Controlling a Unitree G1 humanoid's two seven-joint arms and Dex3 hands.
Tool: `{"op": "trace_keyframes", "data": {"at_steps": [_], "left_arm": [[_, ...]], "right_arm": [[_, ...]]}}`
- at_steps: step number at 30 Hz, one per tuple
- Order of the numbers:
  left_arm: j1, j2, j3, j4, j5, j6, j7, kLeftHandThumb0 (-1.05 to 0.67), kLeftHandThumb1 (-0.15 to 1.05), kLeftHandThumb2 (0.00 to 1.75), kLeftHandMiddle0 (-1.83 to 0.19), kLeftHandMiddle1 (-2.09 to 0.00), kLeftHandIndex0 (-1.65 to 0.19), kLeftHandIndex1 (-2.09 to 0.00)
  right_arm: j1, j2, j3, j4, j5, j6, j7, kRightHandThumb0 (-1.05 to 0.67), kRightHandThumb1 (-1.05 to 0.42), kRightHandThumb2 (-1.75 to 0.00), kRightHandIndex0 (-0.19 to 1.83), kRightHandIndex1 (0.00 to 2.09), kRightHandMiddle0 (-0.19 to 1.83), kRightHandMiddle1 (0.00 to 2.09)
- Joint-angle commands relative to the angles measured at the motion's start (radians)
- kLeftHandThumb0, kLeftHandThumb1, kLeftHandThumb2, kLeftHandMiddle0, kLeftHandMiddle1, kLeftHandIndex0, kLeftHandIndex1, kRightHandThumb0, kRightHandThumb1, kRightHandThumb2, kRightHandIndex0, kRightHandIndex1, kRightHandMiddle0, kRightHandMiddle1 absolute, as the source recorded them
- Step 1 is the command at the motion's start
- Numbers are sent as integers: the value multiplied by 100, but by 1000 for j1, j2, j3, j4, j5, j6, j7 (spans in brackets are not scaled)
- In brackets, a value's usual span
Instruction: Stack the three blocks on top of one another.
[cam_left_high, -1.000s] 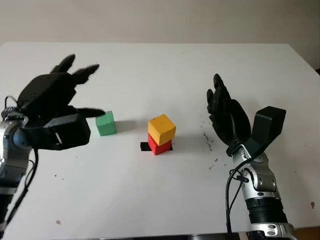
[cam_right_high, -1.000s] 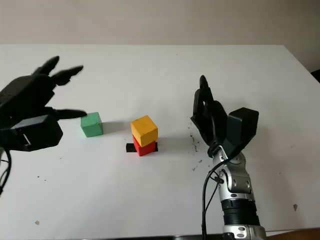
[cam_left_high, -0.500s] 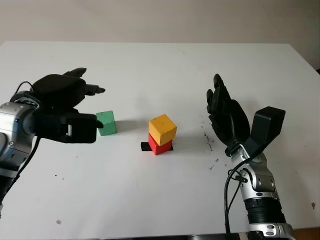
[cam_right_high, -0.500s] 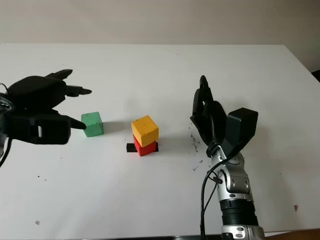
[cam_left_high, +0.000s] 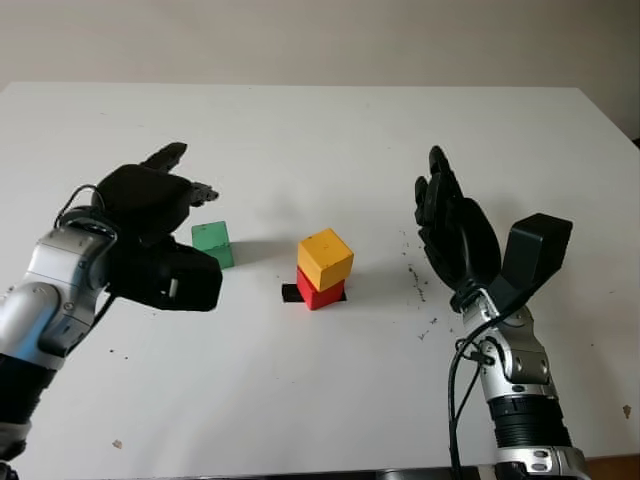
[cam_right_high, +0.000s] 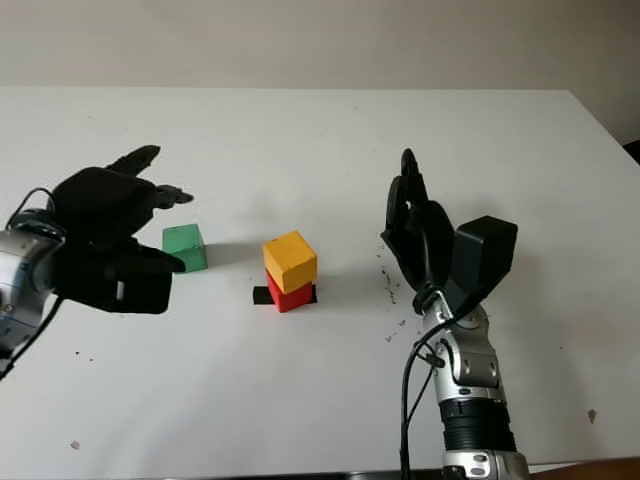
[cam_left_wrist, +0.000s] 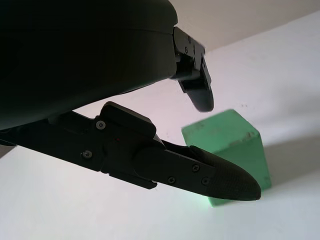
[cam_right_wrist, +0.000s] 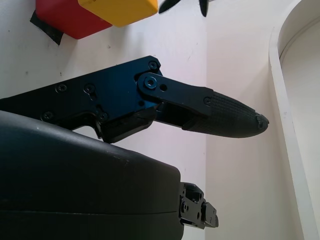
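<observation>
We see the green block (cam_left_high: 213, 244) only in part: the left hand (cam_left_high: 150, 225) stands in front of its lower left corner, and from the wrist one finger (cam_left_wrist: 200, 175) crosses its near face. Whether any finger touches it, we cannot tell. The red block (cam_left_high: 320, 289) sits mostly under the yellow block (cam_left_high: 325, 258), so its top is hidden, and the black patch (cam_left_high: 289, 293) beneath it shows just its left and right ends. In the right wrist view, both stacked blocks are cut off by the frame's edge. The right hand (cam_left_high: 455, 235) turns edge-on to us, hiding its palm. The table's near edge shows just inside the frame at the bottom.
</observation>
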Motion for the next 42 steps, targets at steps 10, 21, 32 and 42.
{"op": "trace_keyframes", "data": {"at_steps": [10,21,32,42], "left_arm": [[2,-6,-23,10,24,-2,1,-88,105,12,9,-6,15,-133],[-3,-10,-35,34,38,-6,20,-84,105,8,3,-6,7,-158],[-8,-9,-41,61,30,-43,40,-76,105,14,-1,-7,3,-159],[-11,-12,-36,75,-17,-57,27,-79,105,21,-2,-5,5,-159]], "right_arm": [[4,-5,-8,-16,3,-18,6,-77,-105,-72,-19,0,-19,0],[6,-4,-10,-19,2,-19,2,-76,-105,-70,-19,0,-19,0],[9,-5,-14,-14,9,-23,12,-74,-105,-70,-19,0,-19,0],[14,-11,-9,-18,-16,-30,-3,-74,-105,-68,-19,0,-19,0]]}}
